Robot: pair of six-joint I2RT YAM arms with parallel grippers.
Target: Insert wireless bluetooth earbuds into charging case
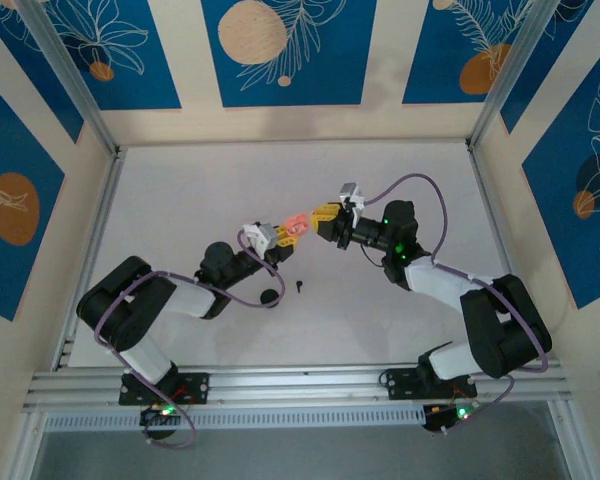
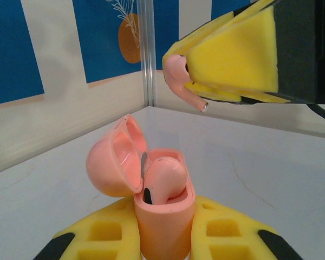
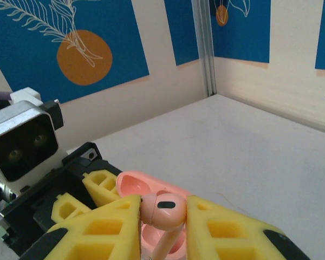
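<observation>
My left gripper (image 2: 163, 230) is shut on the body of a pink charging case (image 2: 165, 222), held upright with its lid (image 2: 111, 168) swung open to the left. One pale pink earbud (image 2: 165, 181) sits in the case. My right gripper (image 3: 162, 214) is shut on a second pink earbud (image 3: 163, 209), stem pointing down, just above the open case (image 3: 131, 186). In the left wrist view that earbud (image 2: 177, 78) hangs up and to the right of the case. From above, the two grippers (image 1: 278, 235) (image 1: 322, 214) meet over mid-table with the case (image 1: 296, 226) between them.
A small black earbud (image 1: 300, 286) lies on the white table (image 1: 400, 180), with a round black case (image 1: 270, 297) to its left, both just in front of the left arm. Aluminium posts and walls ring the table.
</observation>
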